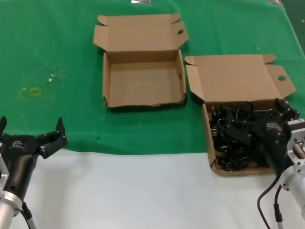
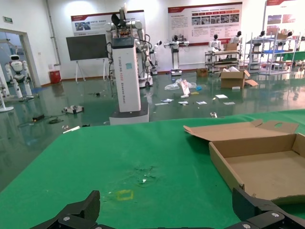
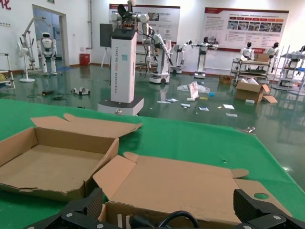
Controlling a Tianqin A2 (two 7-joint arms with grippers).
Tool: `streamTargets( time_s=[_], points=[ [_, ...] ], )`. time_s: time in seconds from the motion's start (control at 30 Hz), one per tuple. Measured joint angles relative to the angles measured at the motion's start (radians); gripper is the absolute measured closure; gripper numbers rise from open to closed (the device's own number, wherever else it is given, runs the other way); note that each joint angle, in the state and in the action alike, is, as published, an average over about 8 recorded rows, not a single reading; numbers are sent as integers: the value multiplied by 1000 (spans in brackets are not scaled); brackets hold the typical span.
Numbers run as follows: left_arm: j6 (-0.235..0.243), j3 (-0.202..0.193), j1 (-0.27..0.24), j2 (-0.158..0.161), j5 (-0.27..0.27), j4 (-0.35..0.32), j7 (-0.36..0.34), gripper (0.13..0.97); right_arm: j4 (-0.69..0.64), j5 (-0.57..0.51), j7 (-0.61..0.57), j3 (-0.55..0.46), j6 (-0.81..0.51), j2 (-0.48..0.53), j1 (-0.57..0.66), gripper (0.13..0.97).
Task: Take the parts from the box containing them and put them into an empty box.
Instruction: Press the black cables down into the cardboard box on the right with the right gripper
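The head view lays out the whole desk (image 1: 143, 191): the empty box (image 1: 143, 81) sits open on the green cloth (image 1: 57, 57), and just beside it, toward the robot's right and a little nearer the robot, stands the box containing them (image 1: 237, 86), its lid flap folded back and the parts (image 1: 233, 138), a tangle of black cords, heaped inside. The right gripper (image 1: 252, 117) hangs directly over that heap, jaws spread wide and clasping nothing, its fingertips some way above the topmost loops. The right wrist view adds what the head view cannot: one black loop (image 3: 176, 218) curving up between the spread jaws, with the lid flap just behind it and the empty box (image 3: 52, 164) off to one side. The left gripper (image 1: 31, 129) is parked well apart from the empty box, at the cloth's near edge, jaws likewise released. The left wrist view shows only that empty box (image 2: 267, 167) and a factory hall beyond.
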Motion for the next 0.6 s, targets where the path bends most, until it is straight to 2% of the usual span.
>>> streamTargets(
  time_s=[0.6],
  points=[
    [0,0,0,0,0,0,0,132,0,0,0,0,0,0,0,129]
  ],
)
